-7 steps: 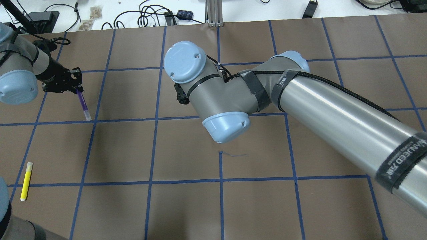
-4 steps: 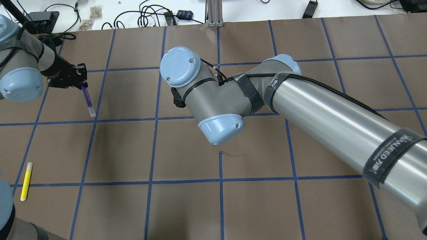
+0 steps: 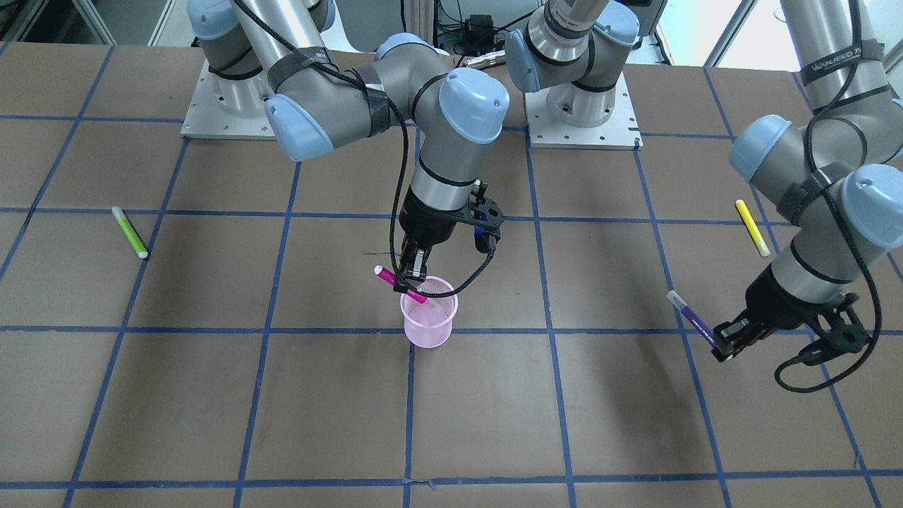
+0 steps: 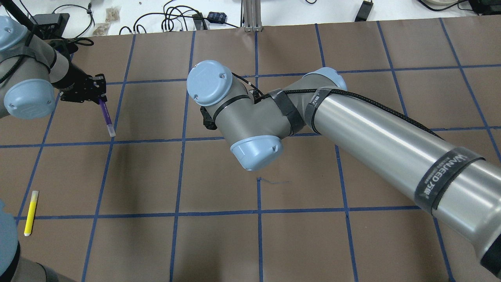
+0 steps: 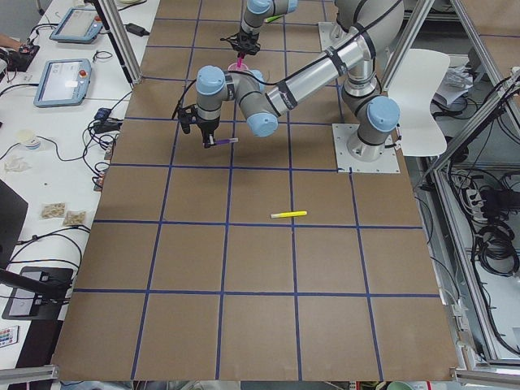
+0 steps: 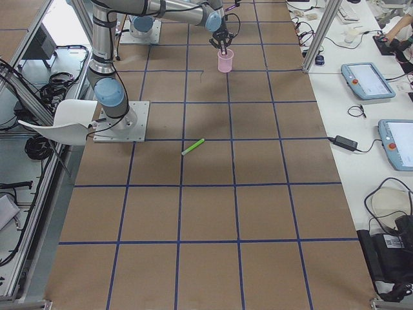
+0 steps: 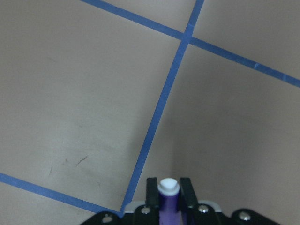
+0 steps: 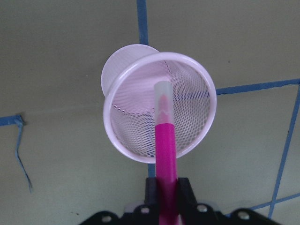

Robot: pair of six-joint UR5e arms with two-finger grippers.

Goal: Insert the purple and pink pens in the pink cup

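Note:
The pink mesh cup (image 3: 429, 323) stands upright near the table's middle. My right gripper (image 3: 410, 281) is shut on the pink pen (image 3: 395, 282) and holds it tilted, with its lower end at the cup's mouth. In the right wrist view the pink pen (image 8: 165, 140) points into the open cup (image 8: 131, 117). My left gripper (image 4: 98, 96) is shut on the purple pen (image 4: 106, 116) and holds it above the table, far to the cup's left. The purple pen also shows in the front view (image 3: 693, 321) and the left wrist view (image 7: 168, 199). In the overhead view my right arm hides the cup.
A yellow pen (image 4: 31, 212) lies on the table near my left arm's base side. A green pen (image 3: 130, 232) lies on my right side. The brown table has a blue tape grid. Cables and boxes lie beyond the far edge (image 4: 176, 19).
My left gripper has carried the purple pen a little to the right and away from me. My right arm has moved slightly down.

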